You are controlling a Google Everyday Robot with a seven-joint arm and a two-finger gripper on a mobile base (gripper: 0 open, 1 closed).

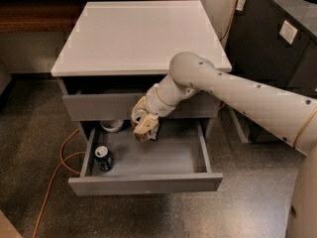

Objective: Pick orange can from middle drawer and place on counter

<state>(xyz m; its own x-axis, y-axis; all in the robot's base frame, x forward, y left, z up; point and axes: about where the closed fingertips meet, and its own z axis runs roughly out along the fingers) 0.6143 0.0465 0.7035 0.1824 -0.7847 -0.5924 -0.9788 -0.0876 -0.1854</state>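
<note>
**A:** Where is the end effector?

**B:** The end effector (145, 126) hangs at the tip of the pale arm (237, 95). It is in front of the top drawer (99, 105) and over the back part of the open middle drawer (143, 184).

**A:** And the orange can?

**B:** The orange can (155, 131) shows only as a small dark brownish shape touching the end effector, at the fingertip end. Most of it is hidden.

**A:** Clenched on it, or released?

**B:** Clenched on it.

**A:** What else is in the drawer?

**B:** A blue can (103, 158) stands upright near the front corner at the picture's left, well apart from the end effector. A white round thing (112, 126) sits at the back, partly under the top drawer.

**A:** And around it?

**B:** The white desk (138, 33) tops the cabinet. An orange cable (57, 167) runs across the floor beside it.
</note>
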